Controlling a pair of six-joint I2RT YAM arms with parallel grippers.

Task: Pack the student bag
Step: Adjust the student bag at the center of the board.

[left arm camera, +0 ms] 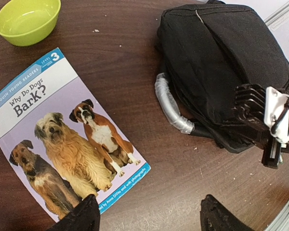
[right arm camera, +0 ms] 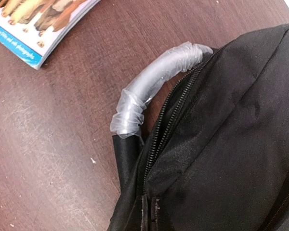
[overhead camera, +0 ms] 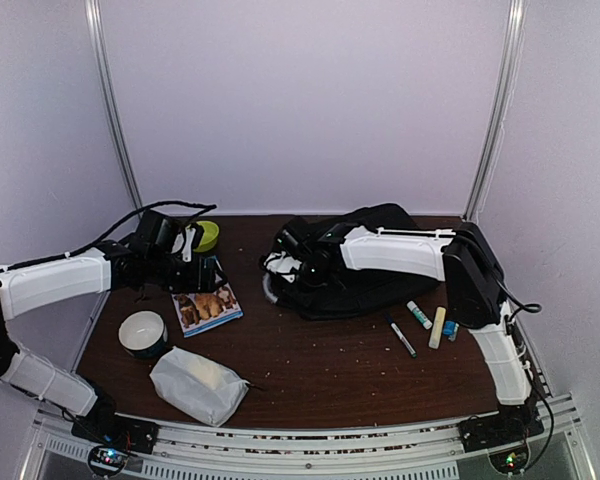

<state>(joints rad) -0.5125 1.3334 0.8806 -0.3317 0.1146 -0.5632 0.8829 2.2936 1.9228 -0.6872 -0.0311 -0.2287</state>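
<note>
Right hand (overhead camera: 302,264): jaws closed, set down on the top end of the bag (overhead camera: 380,292), by the zip (right arm camera: 159,134) that runs beside the grey handle (right arm camera: 149,89). Its own wrist view shows only the closed fingertips, so I cannot tell whether it pinches a zip pull, fabric or nothing. Likely reason for the position: the zip looks open along the stretch in view, and the bag must be opened before anything goes in. Judgement: opening step, no packing done yet.

Right arm: elbow raised at the right, forearm running left over the bag, wrist tipped down at the bag's left end.

Left hand (left arm camera: 149,219): fingers wide apart, empty, hovering palm-down above the book (left arm camera: 62,139), not touching it. Probably waiting to take it once the bag is open. Left forearm reaches in from the left edge.

Bag lies flat on the bench (overhead camera: 320,360), rear centre-right, handle toward the book. Green bowl (left arm camera: 28,19) sits beyond the book. White pouch (overhead camera: 198,385) and tub (overhead camera: 143,333) are front left. Pens (overhead camera: 420,322) lie just in front of the bag's right end. All of these are outside the bag.
</note>
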